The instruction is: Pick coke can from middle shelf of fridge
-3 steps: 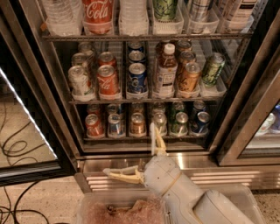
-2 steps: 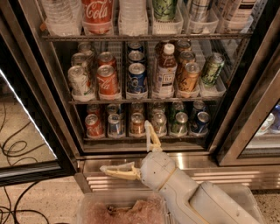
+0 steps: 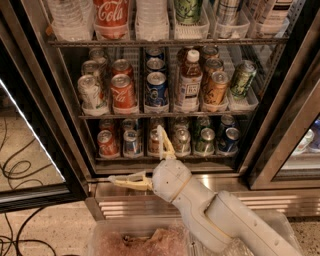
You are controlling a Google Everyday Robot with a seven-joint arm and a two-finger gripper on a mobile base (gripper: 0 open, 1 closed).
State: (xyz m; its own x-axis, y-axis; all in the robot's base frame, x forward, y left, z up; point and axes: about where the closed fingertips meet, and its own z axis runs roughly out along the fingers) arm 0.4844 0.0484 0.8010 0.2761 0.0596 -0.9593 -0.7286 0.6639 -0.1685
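The fridge [image 3: 60, 125] stands open in front of me, black-framed with wire shelves. The coke can [image 3: 122, 92], red with white script, stands at the front of the second lane from the left on the middle shelf [image 3: 165, 115]. More red cans stand behind it. My gripper [image 3: 135, 153] is open and empty, low in front of the bottom rack and the steel base. One finger [image 3: 164, 142] points up and the other finger [image 3: 127, 181] points left. It is below the coke can and a little to its right, well apart from it.
A blue Pepsi can [image 3: 156, 90], a tea bottle [image 3: 190, 82], an orange can [image 3: 216, 89] and a green can [image 3: 242, 78] share the middle shelf. A Coca-Cola can [image 3: 111, 15] stands on the rack above. Short cans fill the bottom rack [image 3: 165, 142]. The glass door [image 3: 27, 150] is swung open at left, with cables on the floor.
My gripper has risen and shifted slightly left, from in front of the steel base toward the bottom rack. Its fingers stay spread. The cans have not moved.
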